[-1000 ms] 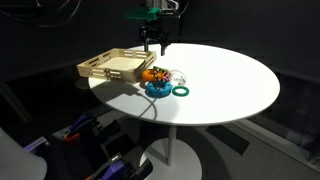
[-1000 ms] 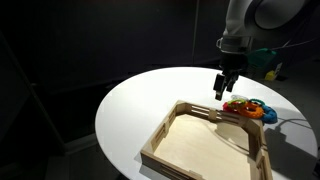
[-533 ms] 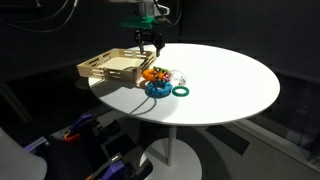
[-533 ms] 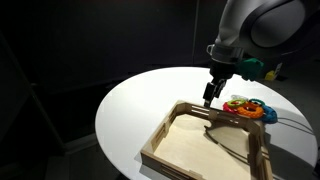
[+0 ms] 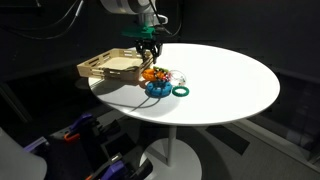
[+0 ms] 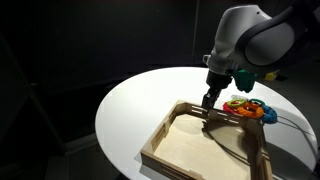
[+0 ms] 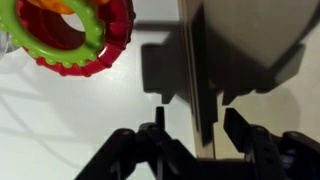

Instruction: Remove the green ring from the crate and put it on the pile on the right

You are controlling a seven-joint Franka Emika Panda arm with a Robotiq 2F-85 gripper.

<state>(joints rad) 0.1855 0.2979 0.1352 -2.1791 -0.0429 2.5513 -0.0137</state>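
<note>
Green ring [image 7: 35, 48] lies up-left of the fingers [image 7: 152, 135] in the wrist view; they gape empty, astride the crate [image 7: 203, 70] wall.

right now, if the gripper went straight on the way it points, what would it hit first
Probably the crate's side wall: in the wrist view it runs right between the gripper's open jaws. Depth is unclear.

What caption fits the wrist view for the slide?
Open gripper above the crate wall; green ring lying on a red ring at upper left.
</note>
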